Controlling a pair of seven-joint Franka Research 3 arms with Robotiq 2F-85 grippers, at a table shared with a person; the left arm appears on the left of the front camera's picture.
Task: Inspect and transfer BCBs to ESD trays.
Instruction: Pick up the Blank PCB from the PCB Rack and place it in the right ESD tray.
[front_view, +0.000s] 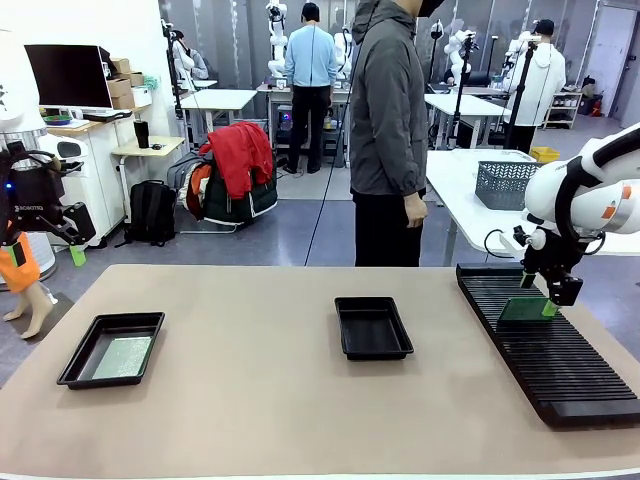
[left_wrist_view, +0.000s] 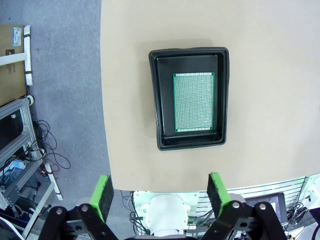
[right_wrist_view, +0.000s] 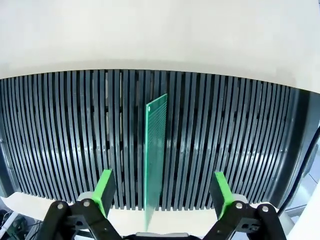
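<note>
A BCB (left_wrist_view: 194, 102) lies flat in the left ESD trays' one (left_wrist_view: 165, 100), directly below my left gripper (left_wrist_view: 161, 196), which hangs open high above it. In the front view that tray (front_view: 95, 335) holds the green board (front_view: 122, 357), and the left gripper (front_view: 72, 243) sits up beyond the table's left edge. The middle tray (front_view: 373, 327) is bare. Another BCB (right_wrist_view: 156, 150) stands on edge in the black slotted rack (right_wrist_view: 60, 130). My right gripper (right_wrist_view: 163, 190) is open astride it, pads clear on both sides; the front view shows this gripper (front_view: 548, 300) over the board (front_view: 522, 310).
The long rack (front_view: 560, 360) runs along the table's right side. A person (front_view: 388, 130) stands at the far edge, hands down. Bare tabletop (front_view: 250, 390) lies between the trays and in front of them. A grey mesh basket (front_view: 503, 184) sits on a table behind.
</note>
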